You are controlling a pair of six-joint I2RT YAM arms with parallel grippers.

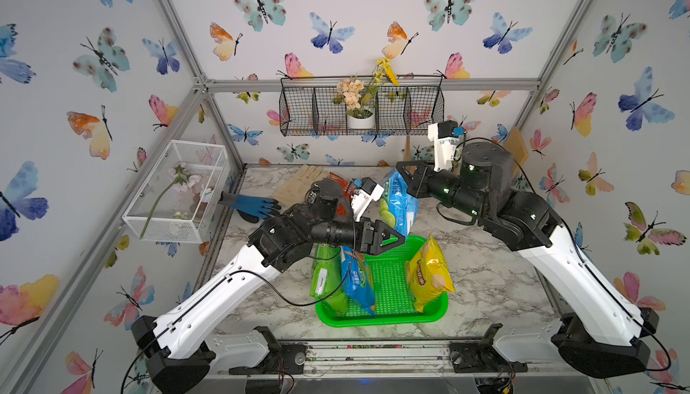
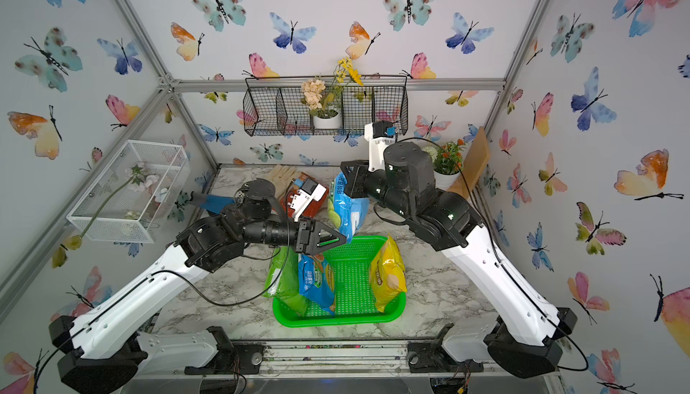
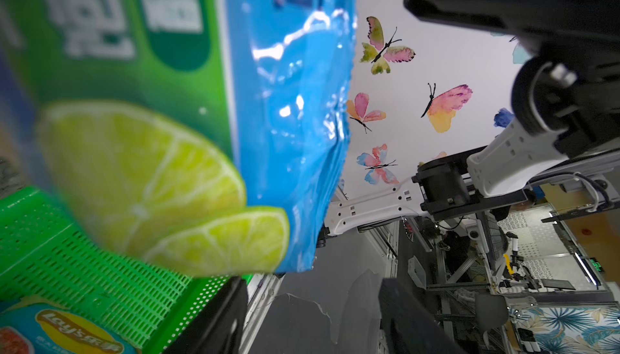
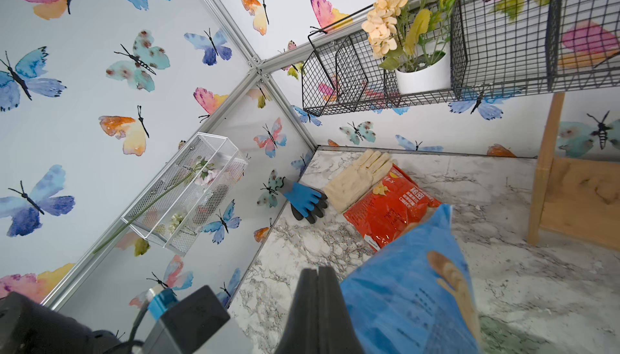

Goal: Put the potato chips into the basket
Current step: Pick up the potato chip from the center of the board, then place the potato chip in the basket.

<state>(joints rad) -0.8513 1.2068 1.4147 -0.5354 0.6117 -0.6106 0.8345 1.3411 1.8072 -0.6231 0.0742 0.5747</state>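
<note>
Left arm (image 1: 298,227) hides most of the red bag (image 1: 340,205); the blue lime bag (image 3: 288,100) is blurred, cropped.

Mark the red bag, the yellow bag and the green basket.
red bag (image 4: 389,214): right wrist view, its middle.
yellow bag (image 1: 429,274): a top view, its middle.
green basket (image 1: 381,319): a top view, near rim.

Blue glove (image 4: 305,199) beside beige glove (image 4: 359,177) — marble tabletop (image 4: 503,184).

A robot lab's staged booth: aluminium frame (image 1: 485,84), butterfly wallpaper (image 1: 373,22) (marble-look tabletop (image 1: 485,280) below), seemingly other rigs (image 3: 513,261) beyond.
</note>
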